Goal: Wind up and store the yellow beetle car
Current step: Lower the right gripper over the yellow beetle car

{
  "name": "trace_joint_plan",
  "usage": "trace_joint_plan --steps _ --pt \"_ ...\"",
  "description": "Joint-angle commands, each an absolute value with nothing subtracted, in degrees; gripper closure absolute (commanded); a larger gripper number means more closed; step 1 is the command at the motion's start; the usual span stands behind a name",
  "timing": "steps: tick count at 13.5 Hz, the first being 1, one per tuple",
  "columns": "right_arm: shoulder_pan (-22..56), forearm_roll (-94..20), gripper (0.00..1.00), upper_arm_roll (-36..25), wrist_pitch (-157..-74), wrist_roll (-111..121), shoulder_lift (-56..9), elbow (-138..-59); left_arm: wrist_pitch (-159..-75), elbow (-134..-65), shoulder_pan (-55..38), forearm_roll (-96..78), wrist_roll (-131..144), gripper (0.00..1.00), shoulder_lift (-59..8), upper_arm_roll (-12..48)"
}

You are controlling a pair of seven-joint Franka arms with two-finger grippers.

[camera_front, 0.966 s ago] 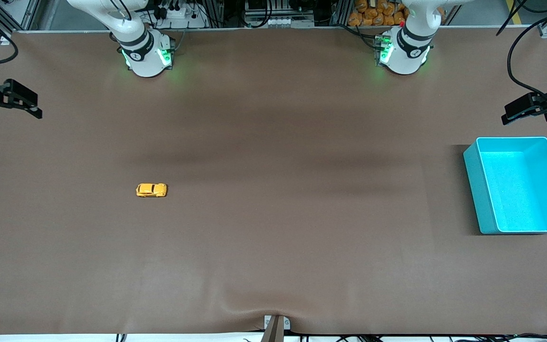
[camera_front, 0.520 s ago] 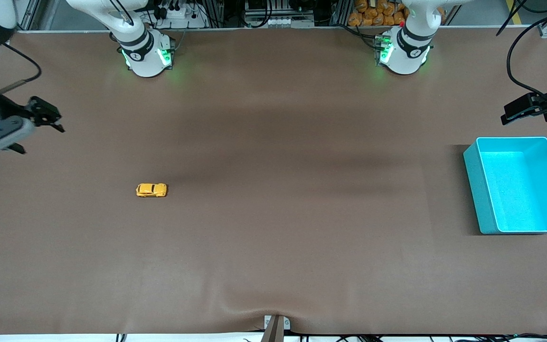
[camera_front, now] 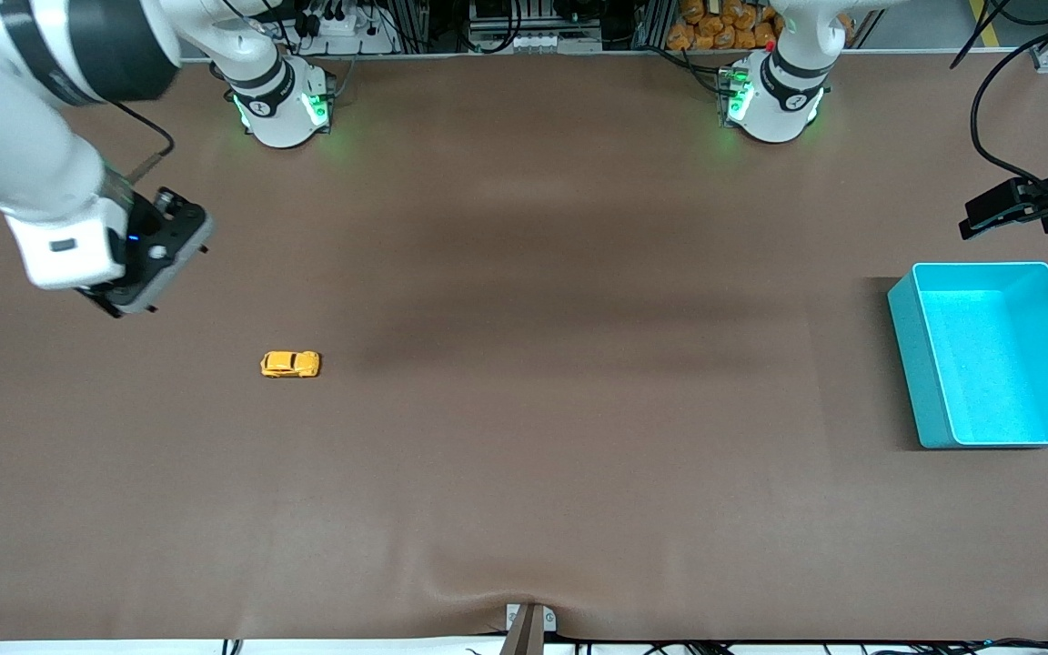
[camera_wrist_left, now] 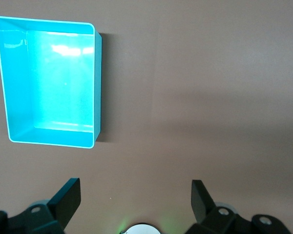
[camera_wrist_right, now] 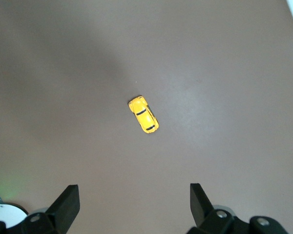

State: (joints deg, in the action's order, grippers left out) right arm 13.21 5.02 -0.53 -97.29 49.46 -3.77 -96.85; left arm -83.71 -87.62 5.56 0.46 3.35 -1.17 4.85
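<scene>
Front view: my right gripper (camera_front: 137, 273) has swung in over table (camera_front: 524, 409) toward car (camera_front: 290, 364), fingers (camera_wrist_right: 68, 200) spread, empty. Left gripper (camera_wrist_left: 136, 200) waits, open, near bin (camera_front: 915, 373). Car unmoved.

yellow beetle car (camera_front: 290, 364): glossy, painted look
bin (camera_front: 920, 382): smooth turquoise plastic, slight sheen inside
surface (camera_front: 524, 473): matt brown, cloth-like, rippled at camera edge

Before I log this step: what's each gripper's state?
Left gripper: open, empty, beside the turquoise bin.
Right gripper: open, empty, over the table near the yellow beetle car.
</scene>
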Motion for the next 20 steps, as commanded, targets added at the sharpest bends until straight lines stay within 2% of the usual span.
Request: trace_joint_plan --steps 1,5,7,9,14,16,20 --pt "12.48 5.63 0.0 -0.97 -105.7 56.93 -2.81 -106.06 -84.11 -87.45 5.54 0.44 2.46 0.0 -1.05 5.1" --pt "13.53 5.89 0.0 -1.05 -109.14 58.35 -3.25 -110.29 -85.42 -87.45 5.71 0.53 2.46 0.0 -2.37 5.1" --pt "15.03 6.15 0.0 -1.14 -115.63 58.27 -3.51 -115.11 -85.43 -87.63 5.54 0.53 2.46 0.0 -2.55 5.18" --pt "14.51 6.15 0.0 -1.06 -121.01 58.1 -7.62 -116.63 -85.34 -87.63 5.54 0.53 2.46 0.0 -2.46 5.27" --pt "13.89 6.24 0.0 -1.14 -125.05 61.15 -14.32 -117.68 -84.55 -87.8 5.36 0.53 2.55 0.0 -2.28 5.54" --pt "14.06 6.42 0.13 -1.14 -128.83 68.0 -16.69 -119.35 -84.55 -87.8 5.19 0.53 2.55 0.0 -2.29 5.54" --pt "11.87 6.5 0.13 -1.23 -139.37 69.7 -23.28 -119.88 -84.55 -87.8 5.01 0.53 2.64 0.0 -2.29 5.71"
